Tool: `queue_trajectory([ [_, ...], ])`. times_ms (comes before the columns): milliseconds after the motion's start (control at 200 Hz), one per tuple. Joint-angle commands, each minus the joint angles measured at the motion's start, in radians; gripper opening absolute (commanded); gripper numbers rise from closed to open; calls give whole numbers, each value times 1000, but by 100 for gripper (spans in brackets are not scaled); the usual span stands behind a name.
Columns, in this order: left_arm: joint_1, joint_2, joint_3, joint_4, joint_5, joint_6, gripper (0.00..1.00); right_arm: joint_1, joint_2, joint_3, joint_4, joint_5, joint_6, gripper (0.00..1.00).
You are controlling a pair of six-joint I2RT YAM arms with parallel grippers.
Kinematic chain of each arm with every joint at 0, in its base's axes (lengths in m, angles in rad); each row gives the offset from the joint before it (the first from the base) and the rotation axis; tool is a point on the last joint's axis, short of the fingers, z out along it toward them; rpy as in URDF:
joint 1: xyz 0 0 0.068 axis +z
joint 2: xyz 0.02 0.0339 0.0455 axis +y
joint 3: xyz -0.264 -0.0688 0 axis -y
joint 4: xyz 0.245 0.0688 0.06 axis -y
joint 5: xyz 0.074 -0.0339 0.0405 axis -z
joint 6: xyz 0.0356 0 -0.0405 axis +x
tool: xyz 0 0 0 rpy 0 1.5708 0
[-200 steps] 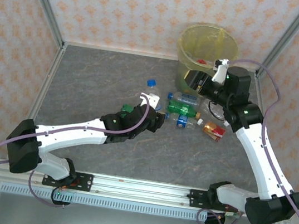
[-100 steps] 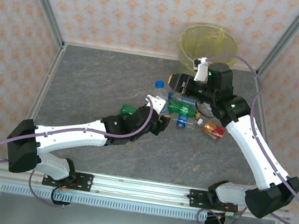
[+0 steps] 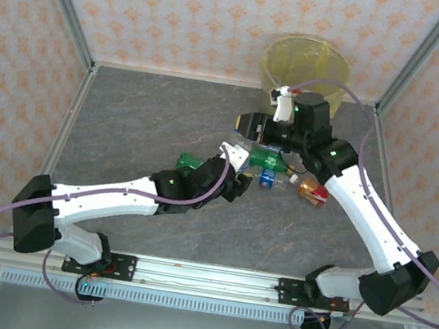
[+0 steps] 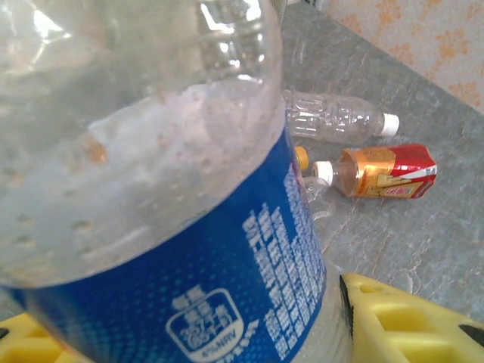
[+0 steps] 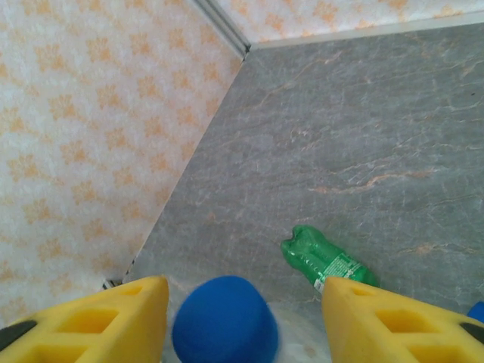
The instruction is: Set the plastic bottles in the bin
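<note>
My left gripper (image 3: 234, 168) is shut on a clear bottle with a blue label (image 4: 189, 227), which looms large in the left wrist view between the yellow fingers (image 4: 401, 321). The bottle's blue cap (image 5: 223, 319) sits between the spread fingers of my right gripper (image 5: 243, 291), with a gap on each side. Seen from above, the right gripper (image 3: 248, 124) hangs over the table's middle, left of the bin (image 3: 278, 74). A green bottle (image 3: 191, 161) (image 5: 325, 261) lies beside the left arm.
More bottles lie in a cluster right of centre: a green-labelled one (image 3: 266, 159), a blue one (image 3: 269, 178), a red-labelled one (image 3: 313, 191) (image 4: 386, 170) and a clear one with a white cap (image 4: 333, 117). Patterned walls enclose the table.
The right gripper has swung from the bin leftward across the table to the held bottle's cap. The left gripper has carried the bottle a little to the right.
</note>
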Motion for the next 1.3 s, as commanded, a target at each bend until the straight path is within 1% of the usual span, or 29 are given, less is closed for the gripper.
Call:
queue_trajectory([
  [0, -10, 8, 50, -29, -9, 53, 54, 27, 19, 37, -42, 25, -49, 56],
  [140, -11, 17, 61, -41, -14, 60, 54, 31, 21, 43, -42, 24, -54, 55],
  [250, -13, 21, 65, -40, -7, 62, 54, 30, 16, 46, -42, 40, -57, 46],
  [305, -13, 23, 65, -44, -5, 62, 54, 30, 15, 48, -40, 40, -59, 38],
  [380, -13, 27, 68, -48, -3, 62, 54, 30, 13, 52, -41, 44, -62, 31],
  [450, -13, 28, 70, -53, -6, 62, 55, 31, 11, 55, -39, 57, -62, 29],
  [481, -13, 27, 71, -53, -9, 63, 57, 30, 10, 54, -39, 70, -60, 29],
  [546, -13, 22, 70, -57, -21, 60, 65, 31, 8, 54, -35, 106, -54, 29],
  [601, -14, 12, 66, -59, -38, 52, 70, 30, 4, 55, -32, 137, -47, 27],
  [746, -13, -45, 29, -41, -86, 13, 84, 21, 3, 67, -23, 199, -37, 26],
  [796, -14, -70, 16, -38, -105, -3, 92, 15, 2, 72, -19, 216, -33, 25],
  [881, -13, -116, -3, -29, -133, -36, 99, -8, 0, 90, -16, 254, -29, 24],
  [971, -11, -168, -22, -13, -170, -72, 99, -50, -1, 115, -11, 283, -21, 22],
  [1141, -7, -274, -64, 28, -250, -125, 99, -168, 12, 186, 16, 331, 6, 23],
  [1206, -3, -308, -75, 37, -277, -143, 99, -214, 30, 225, 27, 351, 14, 25],
  [1291, 3, -346, -85, 37, -301, -164, 99, -267, 61, 284, 42, 374, 29, 24],
])
